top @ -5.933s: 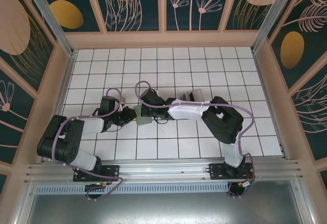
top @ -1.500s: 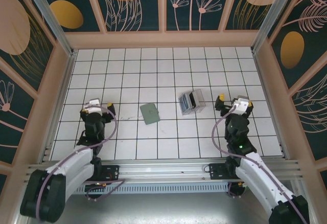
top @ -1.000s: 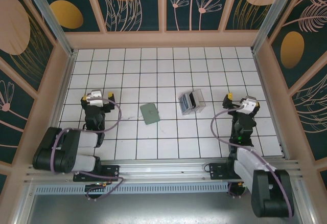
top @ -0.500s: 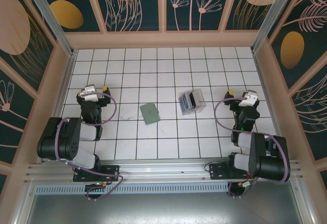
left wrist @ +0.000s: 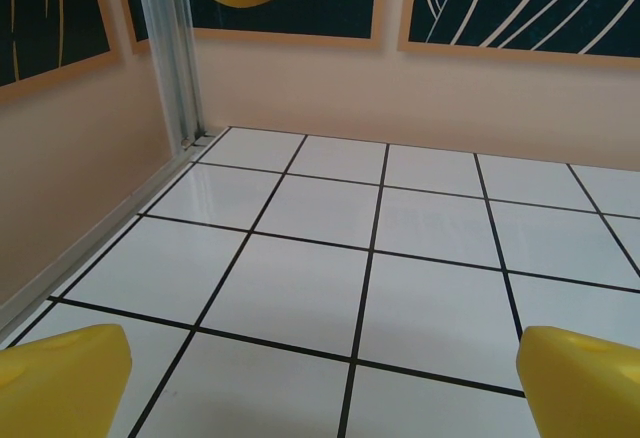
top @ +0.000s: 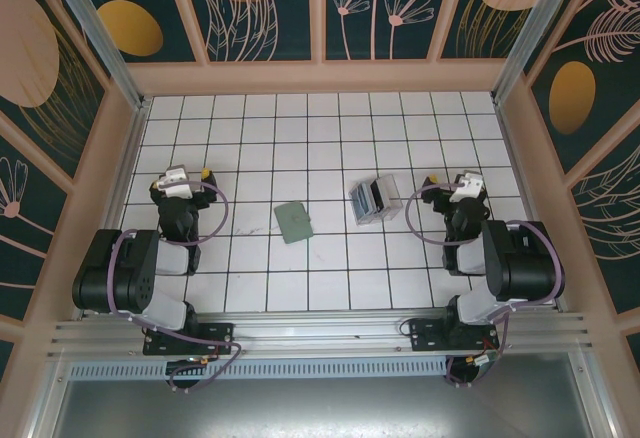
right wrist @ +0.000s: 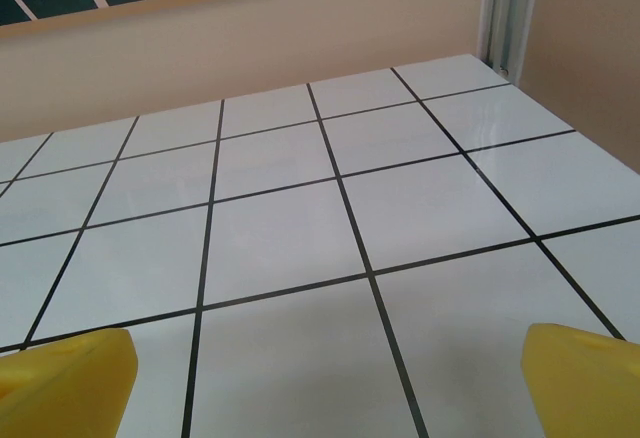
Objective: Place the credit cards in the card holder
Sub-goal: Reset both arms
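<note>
While both arms sit folded up close to their bases in the top view, the card holder (top: 293, 222) lies flat and closed on the white tiled bench (top: 330, 138), a little left of the middle and turned slightly askew to the tile lines. To its right, near it but not touching, stands a translucent box (top: 375, 198) with dark slivers inside. At this size I cannot tell whether those are the credit cards. The left claw (top: 180, 179) hangs over the left side of the bench, well apart from the holder, with a yellow fingertip (top: 205, 171) showing on its inner side. The right claw (top: 456, 186) hangs over the right side, past the box and clear of it. Neither has hold of anything.

From the left wrist, the left claw (left wrist: 322, 386) is spread wide. Its two yellow fingertips (left wrist: 60, 383) sit at opposite bottom corners of the picture, with bare tiles in the gap between them. Ahead, the bench runs to a peach wall (left wrist: 300, 78) carrying dark floral panels, and an aluminium post (left wrist: 170, 48) stands in the corner on the left.

From the right wrist, the right claw (right wrist: 325, 383) is just as wide. One yellow fingertip (right wrist: 65, 383) is at each lower corner, and only tiles show between them. The same peach wall (right wrist: 250, 43) closes the far end, and a metal post (right wrist: 508, 8) stands in the corner on the right.
</note>
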Controlling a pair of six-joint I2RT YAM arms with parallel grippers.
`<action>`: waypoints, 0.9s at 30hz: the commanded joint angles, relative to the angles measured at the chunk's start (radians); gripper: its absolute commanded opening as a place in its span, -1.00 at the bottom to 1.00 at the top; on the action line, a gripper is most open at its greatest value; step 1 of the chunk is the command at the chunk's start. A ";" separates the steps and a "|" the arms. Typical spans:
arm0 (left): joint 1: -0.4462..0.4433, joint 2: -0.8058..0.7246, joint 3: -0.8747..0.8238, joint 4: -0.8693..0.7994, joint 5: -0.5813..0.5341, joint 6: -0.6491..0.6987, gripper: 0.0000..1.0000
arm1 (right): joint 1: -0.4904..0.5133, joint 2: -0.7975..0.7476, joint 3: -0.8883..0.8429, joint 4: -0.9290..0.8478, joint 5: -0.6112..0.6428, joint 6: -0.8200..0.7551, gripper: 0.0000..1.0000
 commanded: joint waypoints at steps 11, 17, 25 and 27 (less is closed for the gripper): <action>0.006 -0.002 0.002 0.012 0.014 -0.013 0.98 | -0.003 -0.001 0.050 -0.021 -0.036 -0.019 0.98; 0.006 -0.001 0.002 0.011 0.013 -0.011 0.98 | -0.004 -0.001 0.052 -0.023 -0.036 -0.020 0.98; 0.006 -0.002 0.002 0.012 0.014 -0.012 0.98 | -0.014 0.001 0.057 -0.031 -0.084 -0.024 0.98; 0.006 -0.002 0.001 0.012 0.014 -0.012 0.98 | -0.014 -0.001 0.057 -0.030 -0.083 -0.023 0.98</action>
